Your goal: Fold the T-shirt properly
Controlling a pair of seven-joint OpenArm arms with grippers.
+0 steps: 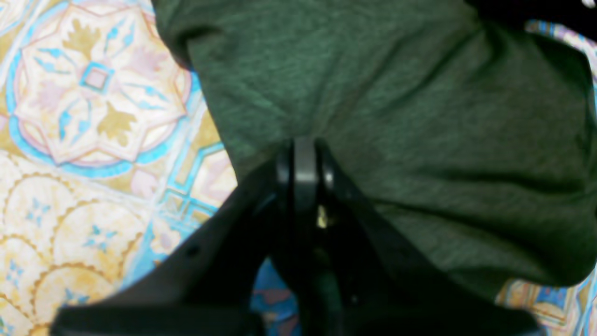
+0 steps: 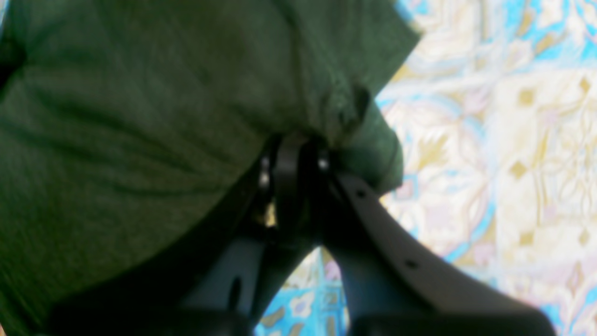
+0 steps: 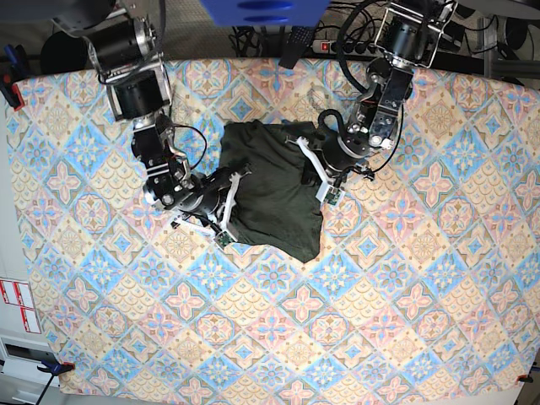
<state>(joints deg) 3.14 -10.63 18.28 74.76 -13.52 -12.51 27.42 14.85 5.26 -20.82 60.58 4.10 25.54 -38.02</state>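
Observation:
The dark olive-green T-shirt (image 3: pixel 272 198) lies bunched in a rough rectangle at the middle of the table. My left gripper (image 3: pixel 304 162) is at its right edge, my right gripper (image 3: pixel 238 190) at its left edge. In the left wrist view the left gripper (image 1: pixel 304 142) is shut, and T-shirt (image 1: pixel 396 93) fabric puckers toward its tips. In the right wrist view the right gripper (image 2: pixel 291 140) is shut on a gathered fold of the T-shirt (image 2: pixel 140 93). The sleeves are hidden in the folds.
A patterned blue, yellow and pink tablecloth (image 3: pixel 380 295) covers the whole table. Cables and a power strip (image 3: pixel 337 38) run along the far edge, with a blue object (image 3: pixel 261 8) above them. The arm bases stand at the back left and back right.

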